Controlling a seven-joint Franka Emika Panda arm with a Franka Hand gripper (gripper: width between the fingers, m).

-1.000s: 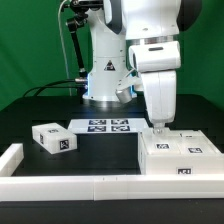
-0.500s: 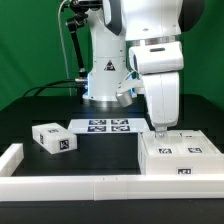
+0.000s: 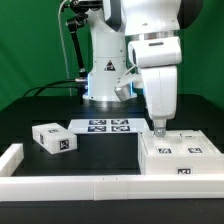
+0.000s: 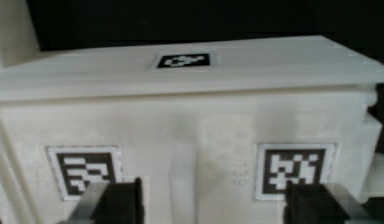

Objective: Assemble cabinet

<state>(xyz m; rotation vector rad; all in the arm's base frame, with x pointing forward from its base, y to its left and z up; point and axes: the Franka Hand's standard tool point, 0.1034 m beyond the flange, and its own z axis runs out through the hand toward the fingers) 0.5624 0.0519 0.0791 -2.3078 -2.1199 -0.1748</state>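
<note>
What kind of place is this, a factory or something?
Probably a robotics research lab, not a factory: a white robot arm on a black table, a marker board of printed tags, and the tagged white cabinet.

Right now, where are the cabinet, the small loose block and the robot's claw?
Cabinet (image 3: 181, 143): exterior view, on its top face.
Small block (image 3: 48, 132): exterior view, on its top face.
Claw (image 3: 157, 128): exterior view, midway between its fingertips.

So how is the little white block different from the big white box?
The big white box is far larger than the little white block. The box sits squarely by the rail under the tool; the block lies apart, turned at an angle. Both are white with black-and-white tags.
</note>
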